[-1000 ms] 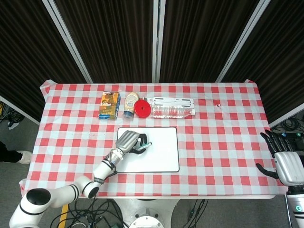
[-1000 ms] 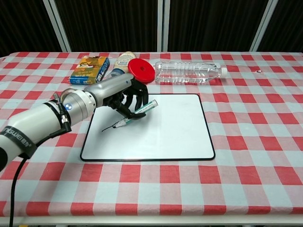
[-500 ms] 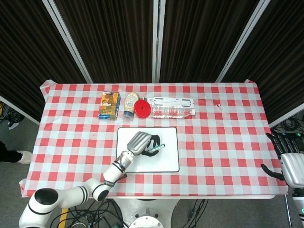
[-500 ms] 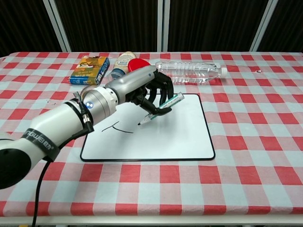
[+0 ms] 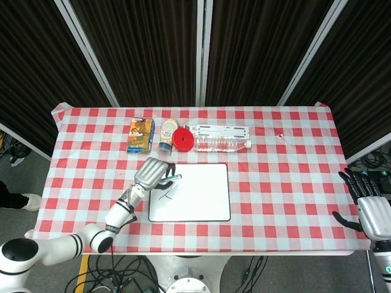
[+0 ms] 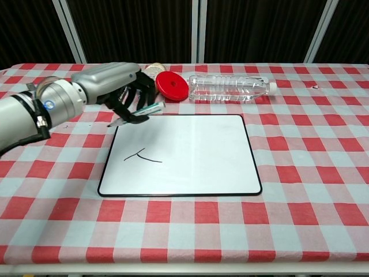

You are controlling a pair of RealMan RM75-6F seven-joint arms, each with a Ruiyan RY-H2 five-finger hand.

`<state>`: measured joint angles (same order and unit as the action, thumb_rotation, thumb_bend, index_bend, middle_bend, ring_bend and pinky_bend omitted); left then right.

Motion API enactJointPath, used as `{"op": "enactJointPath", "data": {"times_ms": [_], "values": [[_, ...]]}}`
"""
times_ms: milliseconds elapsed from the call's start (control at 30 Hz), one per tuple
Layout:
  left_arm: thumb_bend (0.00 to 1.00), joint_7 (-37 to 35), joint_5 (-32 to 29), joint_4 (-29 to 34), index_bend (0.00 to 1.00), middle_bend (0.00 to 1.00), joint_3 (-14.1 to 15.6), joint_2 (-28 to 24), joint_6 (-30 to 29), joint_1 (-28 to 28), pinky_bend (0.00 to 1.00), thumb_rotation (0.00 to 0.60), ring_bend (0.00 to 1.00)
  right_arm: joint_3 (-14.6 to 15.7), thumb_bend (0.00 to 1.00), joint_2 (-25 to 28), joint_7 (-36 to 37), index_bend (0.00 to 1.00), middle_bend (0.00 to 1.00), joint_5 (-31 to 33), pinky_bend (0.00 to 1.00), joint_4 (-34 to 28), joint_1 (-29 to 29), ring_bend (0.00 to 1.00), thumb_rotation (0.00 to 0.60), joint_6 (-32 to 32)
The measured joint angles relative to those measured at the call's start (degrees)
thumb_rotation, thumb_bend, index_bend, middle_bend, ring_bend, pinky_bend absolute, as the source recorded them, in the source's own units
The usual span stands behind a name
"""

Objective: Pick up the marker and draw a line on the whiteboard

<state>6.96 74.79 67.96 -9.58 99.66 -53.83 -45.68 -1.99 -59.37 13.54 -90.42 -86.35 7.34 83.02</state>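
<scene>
The whiteboard (image 5: 198, 195) (image 6: 196, 156) lies flat at the table's front middle and bears two short joined black lines (image 5: 165, 195) (image 6: 142, 156) on its left part. My left hand (image 5: 151, 174) (image 6: 118, 86) hovers over the board's far left corner. It grips the green-capped marker (image 5: 171, 177) (image 6: 138, 113), whose tip points down-left just off the board's edge, apart from the drawn lines. My right hand (image 5: 369, 204) hangs beyond the table's right edge with its fingers spread and nothing in it; the chest view does not show it.
Behind the board stand a clear plastic bottle (image 5: 223, 144) (image 6: 230, 86) lying on its side, a red lid (image 5: 182, 138) (image 6: 173, 85), a jar (image 5: 167, 133) (image 6: 151, 68) and a snack box (image 5: 140, 135). A white ruler-like strip (image 5: 220, 130) lies behind the bottle.
My left hand swept right across the board with the marker, leaving a black line, then pulled back left and up to the board's far left corner. The right hand barely shifted.
</scene>
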Motion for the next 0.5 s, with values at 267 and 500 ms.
{"op": "enactJointPath", "data": {"times_ms": [267, 500], "values": [[0.41, 25.6, -16.1, 8.0, 0.54, 0.53, 2.0, -7.9, 2.1, 1.7, 0.78, 0.600, 0.54, 0.0, 0.10, -0.6, 0.0, 0.00, 0.03, -0.5, 0.00, 0.2, 0.5, 0.00, 0.600, -0.3], [0.41, 38.1, -29.4, 11.4, 0.22, 0.33, 3.5, -9.8, 3.2, 0.3, 0.73, 0.600, 0.40, 0.1, 0.10, -0.5, 0.0, 0.00, 0.03, 0.0, 0.00, 0.2, -0.1, 0.00, 0.600, 0.4]]}}
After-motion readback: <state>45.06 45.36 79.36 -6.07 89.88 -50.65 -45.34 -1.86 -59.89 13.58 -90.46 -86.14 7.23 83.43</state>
